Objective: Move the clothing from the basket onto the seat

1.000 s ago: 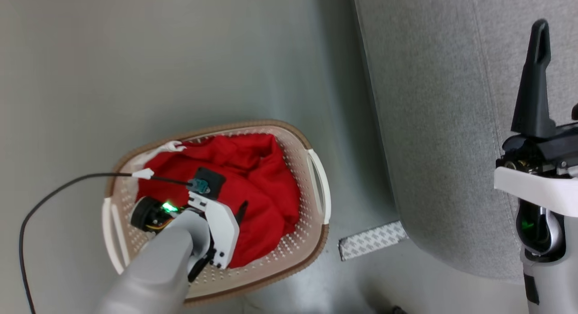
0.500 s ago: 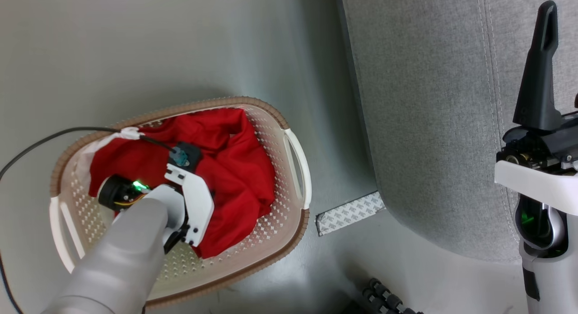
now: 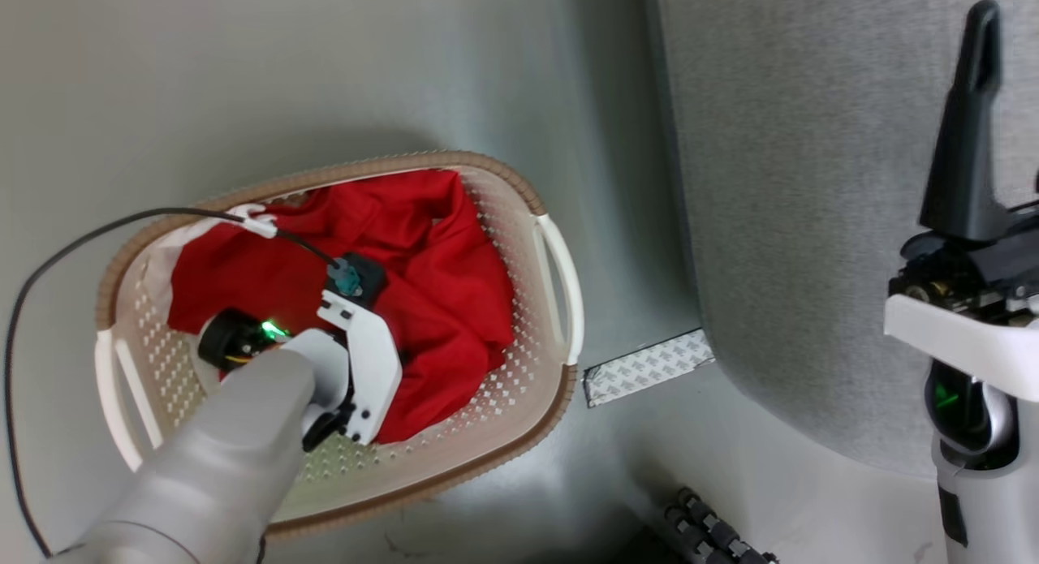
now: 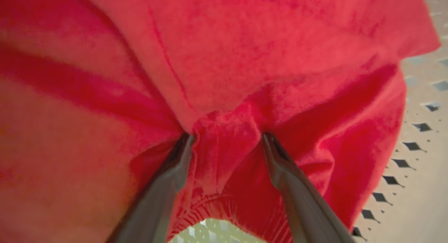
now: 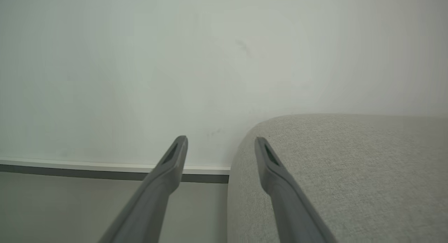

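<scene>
1. Grey-green floor runs under everything in the head view.
   - The laundry basket (image 3: pixel 503 182) stands on the floor, just left of the grey seat (image 3: pixel 812 182).
   - The red clothing (image 3: pixel 438 304) lies wholly inside the basket, so nothing has been moved yet.
   - The left forearm (image 3: pixel 243 442) reaches down into the basket, and its wrist hides the fingers.
   - The right gripper (image 3: pixel 980 28) is held nearly level by the seat, well away from the basket.
   - A black cable (image 3: pixel 122 223) crosses the basket's far rim, and I think the cloth could snag on it when lifted.
   - A patterned strip (image 3: pixel 645 368) is stuck to the floor between basket and seat.
   - Something dark and ribbed (image 3: pixel 714 536) sits at the bottom edge; I cannot tell what it is.

2. The left wrist view is very close to the cloth.
   - The left gripper (image 4: pixel 225 138) is pushed into the clothing with its jaws apart.
   - A raised fold bulges into the gap between them, not yet pinched.
   - The perforated basket wall (image 4: pixel 420 131) shows to one side.
   - My guess is that closing, lifting over the rim and carrying the garment across all remain to be done.

3. The right wrist view looks at a pale wall (image 5: pixel 175 61) and a skirting board (image 5: pixel 87 164).
   - The right gripper's jaws are spread and hold nothing.
   - The seat's rounded corner lies beside them, bare.
</scene>
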Tool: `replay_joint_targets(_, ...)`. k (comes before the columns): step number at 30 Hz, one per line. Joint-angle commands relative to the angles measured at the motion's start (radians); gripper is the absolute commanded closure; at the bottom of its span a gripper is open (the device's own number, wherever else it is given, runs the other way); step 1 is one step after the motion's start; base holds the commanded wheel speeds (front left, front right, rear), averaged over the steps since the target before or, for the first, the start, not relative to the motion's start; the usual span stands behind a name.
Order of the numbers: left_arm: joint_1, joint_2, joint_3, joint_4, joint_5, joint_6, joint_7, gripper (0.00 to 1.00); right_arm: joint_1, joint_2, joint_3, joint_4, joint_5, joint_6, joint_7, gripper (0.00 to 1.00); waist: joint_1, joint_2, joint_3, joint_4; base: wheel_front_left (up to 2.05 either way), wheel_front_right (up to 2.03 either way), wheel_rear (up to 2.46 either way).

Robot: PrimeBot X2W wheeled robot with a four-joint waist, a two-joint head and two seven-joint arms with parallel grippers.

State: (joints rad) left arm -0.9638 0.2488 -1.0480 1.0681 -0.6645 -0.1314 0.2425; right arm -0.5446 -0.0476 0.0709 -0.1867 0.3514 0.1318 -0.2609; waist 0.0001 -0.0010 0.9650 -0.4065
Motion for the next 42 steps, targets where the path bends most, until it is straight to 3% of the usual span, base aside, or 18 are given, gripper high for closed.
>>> replay_joint_targets(1, -0.016, 0.024, -0.017, -0.013, -0.026, 0.001, -0.006, 0.0, 0.01, -0.001, 0.008, -0.002, -0.011, -0.002, -0.002, 0.0, -0.0001, 0.0, 0.011, 0.011, 0.06, 0.06, 0.06)
replay_joint_targets(4, -0.024, 0.038, -0.059, -0.045, -0.06, 0.001, -0.034, 0.0, 0.006, -0.001, 0.013, -0.001, -0.013, -0.002, -0.002, 0.0, -0.0001, 0.0, 0.018, 0.015, 0.01, 0.01, 0.01)
replay_joint_targets(5, -0.027, 0.044, -0.074, -0.056, -0.072, 0.001, -0.046, 0.11, 0.005, -0.001, 0.014, 0.001, -0.01, -0.002, -0.002, 0.0, -0.0001, 0.0, 0.018, 0.014, 0.0, 0.0, 0.0)
replay_joint_targets(7, -0.034, 0.053, -0.1, -0.067, -0.094, 0.001, -0.062, 1.0, 0.0, -0.001, 0.017, 0.004, -0.004, -0.002, -0.002, 0.0, -0.0001, 0.0, 0.017, 0.012, 0.0, 0.0, 0.0)
replay_joint_targets(16, -0.05, 0.079, -0.186, -0.098, -0.184, 0.001, -0.129, 1.0, -0.032, -0.001, 0.036, 0.019, 0.012, -0.002, -0.002, 0.0, -0.0001, 0.0, -0.023, -0.009, 0.0, 0.0, 0.0)
replay_joint_targets(20, -0.029, 0.062, -0.206, -0.104, -0.215, 0.001, -0.16, 1.0, -0.028, -0.001, 0.032, 0.036, 0.005, -0.002, -0.002, 0.0, -0.0001, 0.0, -0.082, 0.001, 0.0, 0.0, 0.0)
replay_joint_targets(34, 0.1, -0.037, -0.232, -0.158, -0.296, 0.001, -0.276, 1.0, 0.045, -0.001, 0.024, 0.123, -0.091, -0.002, -0.002, 0.0, -0.0001, 0.0, -0.436, 0.112, 0.0, 0.0, 0.0)
replay_joint_targets(42, 0.192, -0.066, -0.233, -0.208, -0.371, 0.001, -0.367, 1.0, 0.104, -0.002, 0.024, 0.177, -0.121, -0.002, -0.002, 0.0, -0.0001, 0.0, -0.638, 0.182, 0.0, 0.0, 0.0)
